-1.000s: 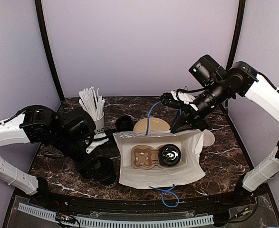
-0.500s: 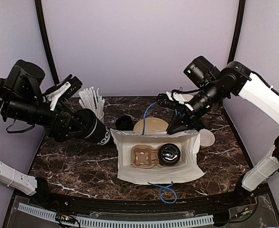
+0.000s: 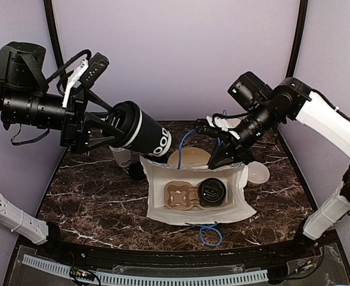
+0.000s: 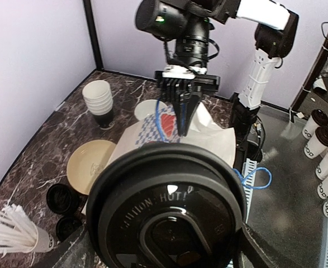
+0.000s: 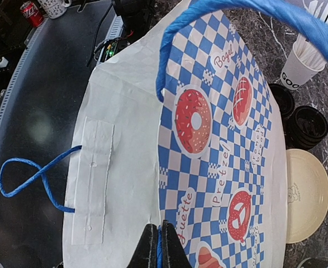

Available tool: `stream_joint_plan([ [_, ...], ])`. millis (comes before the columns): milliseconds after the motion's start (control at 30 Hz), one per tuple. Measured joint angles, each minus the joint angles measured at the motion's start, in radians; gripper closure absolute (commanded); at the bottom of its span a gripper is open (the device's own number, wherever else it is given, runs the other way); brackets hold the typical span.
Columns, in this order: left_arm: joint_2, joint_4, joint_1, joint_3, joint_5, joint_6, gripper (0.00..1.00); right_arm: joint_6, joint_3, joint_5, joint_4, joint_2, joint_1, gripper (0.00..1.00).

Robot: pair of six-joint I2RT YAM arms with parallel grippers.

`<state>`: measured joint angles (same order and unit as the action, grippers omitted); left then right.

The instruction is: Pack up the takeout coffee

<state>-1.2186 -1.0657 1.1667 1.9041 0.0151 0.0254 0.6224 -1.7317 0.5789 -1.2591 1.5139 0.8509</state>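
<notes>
Showing "GOOD" on cup [image 3: 141, 131], lid [image 4: 168, 205] seemingly "CAUTION: HOT!"

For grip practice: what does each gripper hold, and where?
Left gripper: black coffee cup, at its lidded end. Right gripper: paper bag, by its blue handle.

Left gripper [image 3: 112, 127] raised (jaws wide), right gripper [image 5: 157, 246] pinched

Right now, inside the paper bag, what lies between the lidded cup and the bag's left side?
The empty half of a brown cardboard cup holder, between the lidded cup and the paper bag wall. The top view shows it.
</notes>
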Motion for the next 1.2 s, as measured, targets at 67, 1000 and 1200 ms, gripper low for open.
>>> stream_joint_plan([
  [67,-0.029,0.022,0.008,-0.002,-0.046,-0.027,0.51,0.000,0.000,0.001,0.000,0.001,-0.002,1.00],
  [1000,-0.555,-0.128,0.337,0.107,0.241,-0.253,0.54,-0.029,0.080,0.153,-0.005,-0.044,-0.003,1.00],
  [1200,-0.587,-0.127,0.374,0.050,0.402,-0.269,0.54,-0.043,0.104,0.203,-0.005,-0.061,-0.003,1.00],
])
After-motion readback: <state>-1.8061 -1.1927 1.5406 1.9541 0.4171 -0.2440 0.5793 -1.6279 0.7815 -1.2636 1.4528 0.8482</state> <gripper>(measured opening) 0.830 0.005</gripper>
